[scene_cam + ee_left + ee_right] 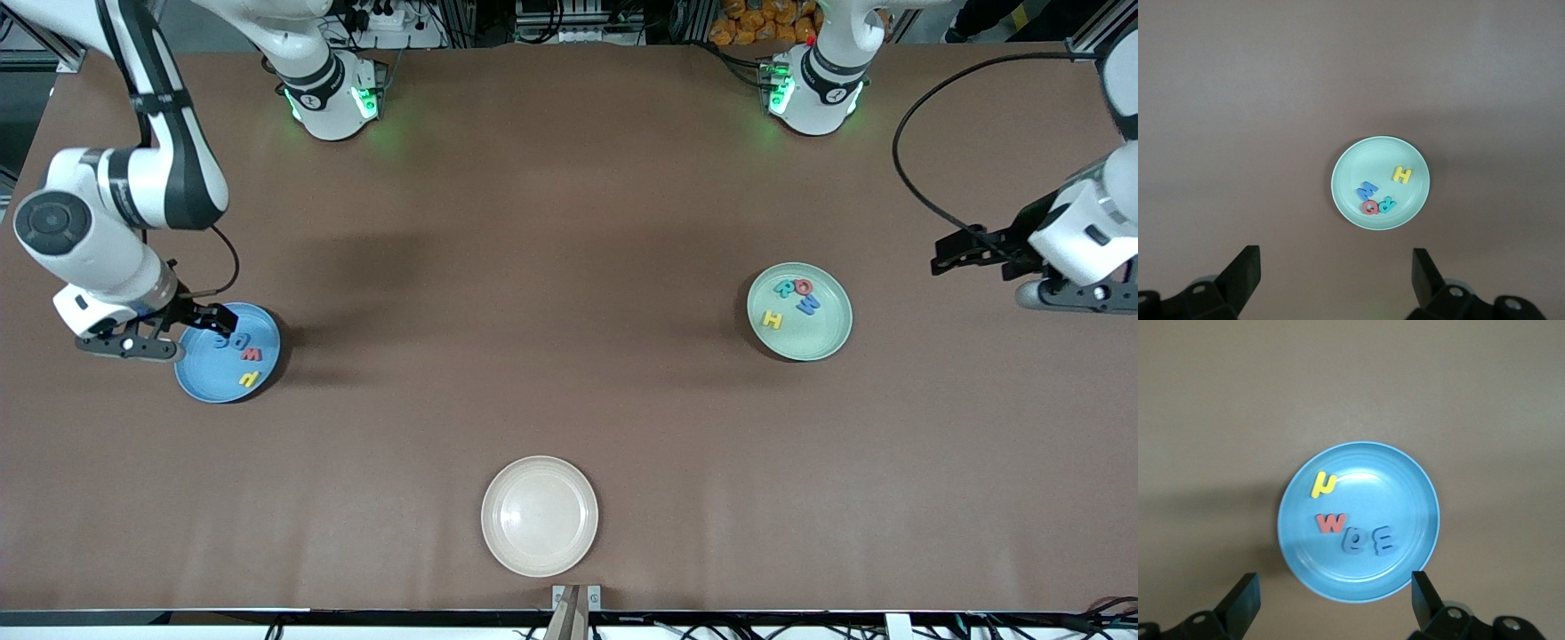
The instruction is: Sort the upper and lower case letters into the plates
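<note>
The blue plate (pixel 209 378) lies toward the right arm's end of the table. It holds a yellow small letter (pixel 1324 484), a red w (pixel 1331 522), a blue e (pixel 1354 541) and a blue m (pixel 1383 541). My right gripper (pixel 213 318) hangs open and empty over that plate's (pixel 1405 493) rim. The mint plate (pixel 818 338) holds a yellow H (pixel 1402 175), a blue W (pixel 1367 191), a red Q (pixel 1371 207) and a teal R (pixel 1387 205). My left gripper (pixel 956 253) waits open over bare table, toward the left arm's end from that plate (pixel 1365 160).
A cream-white plate (pixel 540 516) lies nearest the front camera, midway along the table, with nothing in it. A black cable (pixel 916 187) loops from the left arm above the table. The table's surface is brown.
</note>
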`<action>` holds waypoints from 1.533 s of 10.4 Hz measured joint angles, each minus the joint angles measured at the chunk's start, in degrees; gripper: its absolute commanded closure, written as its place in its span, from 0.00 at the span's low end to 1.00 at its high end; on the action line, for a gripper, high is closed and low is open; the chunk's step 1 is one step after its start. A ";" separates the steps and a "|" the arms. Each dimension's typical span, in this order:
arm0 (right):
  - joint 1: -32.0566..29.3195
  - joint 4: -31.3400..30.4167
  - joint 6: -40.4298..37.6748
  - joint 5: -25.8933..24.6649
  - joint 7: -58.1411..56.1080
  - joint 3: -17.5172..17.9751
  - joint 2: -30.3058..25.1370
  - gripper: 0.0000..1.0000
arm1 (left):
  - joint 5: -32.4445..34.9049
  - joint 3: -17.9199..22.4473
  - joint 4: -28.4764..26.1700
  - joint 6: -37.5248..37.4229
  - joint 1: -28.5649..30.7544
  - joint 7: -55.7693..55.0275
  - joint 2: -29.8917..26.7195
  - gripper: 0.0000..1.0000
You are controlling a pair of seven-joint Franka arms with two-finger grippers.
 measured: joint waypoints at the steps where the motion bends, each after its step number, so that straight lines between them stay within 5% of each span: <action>1: 0.14 0.04 -0.52 2.62 0.00 0.43 -1.28 0.00 | 0.00 0.15 0.66 -0.84 -0.02 0.00 -0.06 0.00; 10: 5.39 31.05 -31.15 9.35 -13.41 -1.19 -3.02 0.00 | -0.62 -3.69 5.04 -9.26 -1.80 -7.02 -3.41 0.00; 16: 6.46 37.92 -39.73 14.05 -14.72 -2.51 -2.76 0.00 | 2.54 -3.91 5.32 -9.30 -2.53 -4.78 -4.02 0.00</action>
